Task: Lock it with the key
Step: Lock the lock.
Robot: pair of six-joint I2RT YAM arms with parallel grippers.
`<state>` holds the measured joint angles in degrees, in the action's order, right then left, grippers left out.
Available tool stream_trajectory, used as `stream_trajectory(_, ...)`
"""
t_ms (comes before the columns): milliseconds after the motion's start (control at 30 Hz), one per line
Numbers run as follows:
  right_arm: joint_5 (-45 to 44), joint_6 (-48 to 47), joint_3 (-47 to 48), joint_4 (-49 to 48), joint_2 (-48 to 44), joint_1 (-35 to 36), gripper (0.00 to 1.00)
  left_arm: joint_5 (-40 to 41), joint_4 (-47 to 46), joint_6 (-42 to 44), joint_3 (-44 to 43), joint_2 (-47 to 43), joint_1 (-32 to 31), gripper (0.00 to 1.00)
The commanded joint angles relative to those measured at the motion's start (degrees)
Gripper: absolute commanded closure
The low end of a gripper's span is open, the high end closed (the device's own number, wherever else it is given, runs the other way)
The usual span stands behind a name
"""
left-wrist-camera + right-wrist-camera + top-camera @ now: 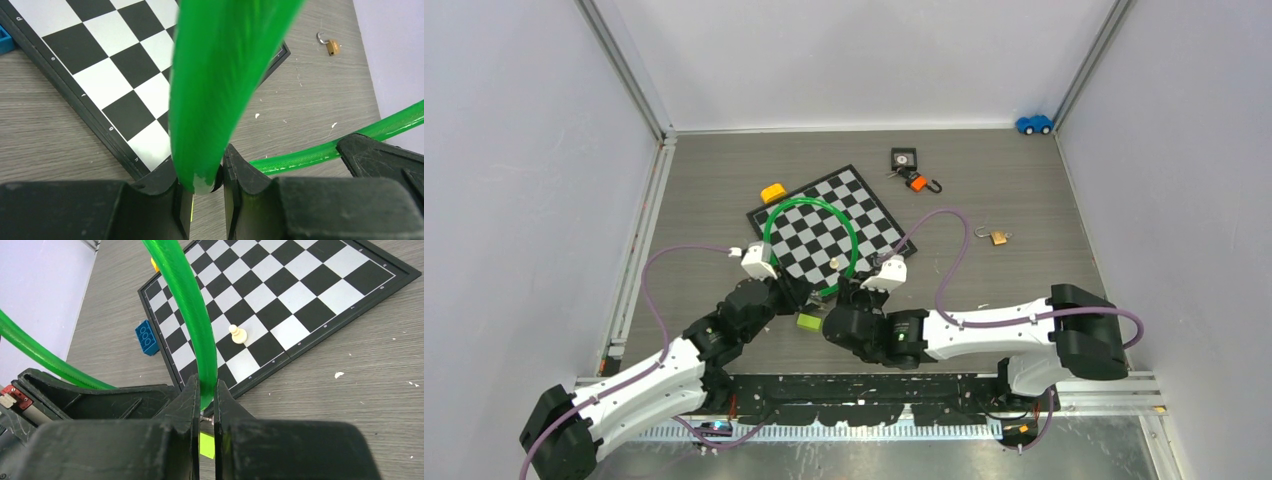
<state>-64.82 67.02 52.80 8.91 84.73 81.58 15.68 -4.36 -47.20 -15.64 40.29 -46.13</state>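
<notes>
Green cable (809, 203) arches over the board (869, 205), centre of top view. Left gripper (200, 169) pinches its end; right gripper (206, 390) is pressed together against it, hold unclear. Probably light, springy, slippery: grip near the ends.

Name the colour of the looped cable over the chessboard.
The cable is green; top external view shows it best.

Chessboard (864, 205), white pawn (239, 334), blue car (1033, 124)

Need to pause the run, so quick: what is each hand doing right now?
Left hand: closed on the green cable.
Right hand: closed on something thin, likely the key.
</notes>
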Motion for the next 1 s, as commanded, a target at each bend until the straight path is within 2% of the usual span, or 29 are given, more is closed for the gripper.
stream_trajectory(0, 12.6, -3.1, -2.2, -10.6, -0.7, 2.2, 1.00, -4.2, -13.9, -1.3, -6.5, -1.5, -0.5, 1.00)
stream_trajectory(267, 16.3, -15.5, -9.8, -23.5, -5.5, 2.6, 1.00, -6.1, -10.3, -1.6, -8.6, -2.5, -0.5, 1.00)
stream_trajectory(467, 20.9, -23.6, -13.7, -31.6, -7.0, 2.7, 1.00, -7.6, -10.2, -5.1, -9.5, -3.0, -0.5, 1.00)
stream_trajectory(967, 30.8, -35.5, -23.1, -48.4, -7.4, 3.2, 1.00, -11.9, -9.3, -8.5, -13.5, -0.7, -0.5, 1.00)
